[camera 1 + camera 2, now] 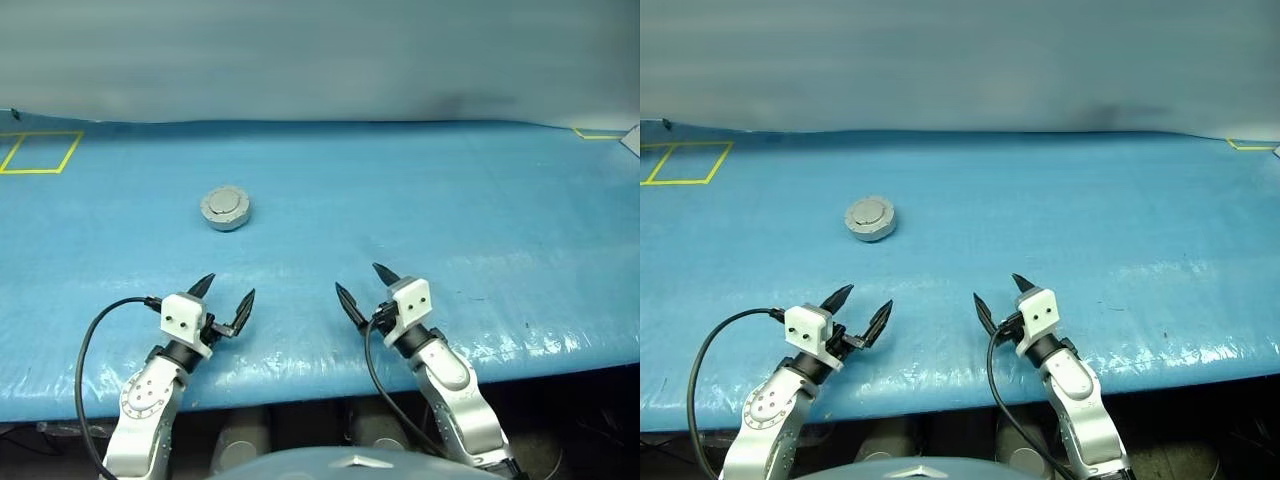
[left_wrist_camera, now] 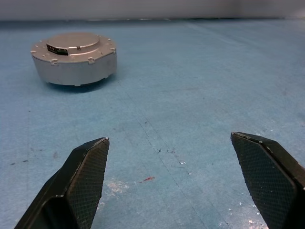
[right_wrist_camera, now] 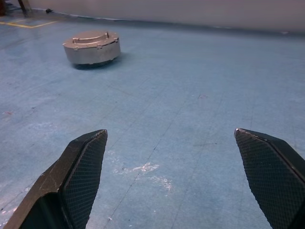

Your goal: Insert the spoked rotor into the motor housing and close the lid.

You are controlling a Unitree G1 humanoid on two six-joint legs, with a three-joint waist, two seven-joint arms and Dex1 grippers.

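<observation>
While the motor housing [image 1: 225,209] sits on the blue table [image 1: 420,200] with the lid [image 2: 74,42] closed flat on top, it stays far from both arms, on the left side. Near the front edge, the left gripper [image 1: 227,296] and the right gripper [image 1: 364,284] hover with jaws wide apart, holding nothing.
</observation>
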